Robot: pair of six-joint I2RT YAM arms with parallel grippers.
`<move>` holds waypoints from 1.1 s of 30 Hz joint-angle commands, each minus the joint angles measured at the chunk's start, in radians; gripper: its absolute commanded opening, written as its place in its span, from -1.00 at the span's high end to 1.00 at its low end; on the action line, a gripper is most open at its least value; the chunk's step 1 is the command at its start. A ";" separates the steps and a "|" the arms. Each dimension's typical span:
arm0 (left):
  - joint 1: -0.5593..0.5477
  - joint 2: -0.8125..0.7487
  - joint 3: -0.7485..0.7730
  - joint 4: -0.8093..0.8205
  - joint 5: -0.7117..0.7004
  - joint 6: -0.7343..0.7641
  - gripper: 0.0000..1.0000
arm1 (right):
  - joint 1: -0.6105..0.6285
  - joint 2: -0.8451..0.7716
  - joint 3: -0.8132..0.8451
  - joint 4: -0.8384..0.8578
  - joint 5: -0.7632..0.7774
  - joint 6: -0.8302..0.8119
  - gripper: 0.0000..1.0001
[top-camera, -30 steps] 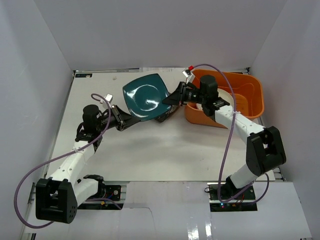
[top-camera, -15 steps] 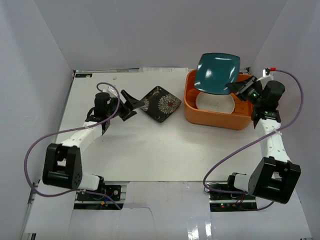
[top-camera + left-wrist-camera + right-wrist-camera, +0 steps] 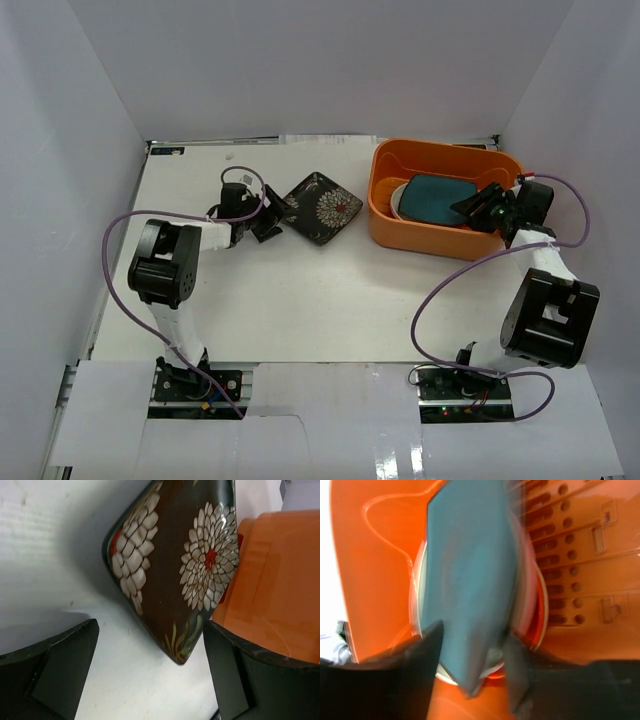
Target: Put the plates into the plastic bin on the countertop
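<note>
The black floral square plate [image 3: 322, 207] lies flat on the white countertop [image 3: 300, 290], left of the orange plastic bin [image 3: 430, 150]. My left gripper [image 3: 268, 220] is open at its left corner. In the left wrist view that plate [image 3: 175, 565] has its corner between the spread fingers of the left gripper [image 3: 150, 672], touching neither. The teal square plate [image 3: 440, 197] rests in the bin on a stack of round plates [image 3: 398, 200]. My right gripper [image 3: 482, 208] is at its right corner. The right wrist view, blurred, shows the right gripper [image 3: 470, 675] with jaws apart around the teal plate [image 3: 470, 570].
Pale walls enclose the countertop on three sides. The bin's slotted floor [image 3: 580, 555] is bare to the right of the stack. A red-orange rim [image 3: 537, 615] and a white rim [image 3: 417, 605] show under the teal plate. Both arms' purple cables loop over the front half of the countertop.
The left gripper let go of the teal plate, opened and moved to the floral plate. The right arm carried the teal plate over the bin, lowered it onto the stack and opened its jaws.
</note>
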 commanded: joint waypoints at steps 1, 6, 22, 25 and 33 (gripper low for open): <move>-0.007 0.044 0.036 0.090 -0.002 0.008 -0.93 | 0.017 -0.034 0.102 -0.022 0.056 -0.094 -0.22; -0.013 0.137 0.042 0.177 -0.008 -0.029 -0.72 | 0.029 -0.112 0.130 -0.125 0.275 -0.162 -0.82; -0.013 -0.060 -0.188 0.380 -0.042 -0.113 1.00 | 0.102 -0.389 0.001 -0.102 0.236 -0.129 -0.81; -0.013 -0.180 -0.265 0.385 0.011 -0.133 1.00 | 0.179 -0.432 -0.011 -0.047 0.159 -0.134 -0.87; -0.013 -0.706 -0.271 0.032 -0.061 0.017 1.00 | 0.526 -0.325 0.160 -0.127 -0.032 -0.317 -0.86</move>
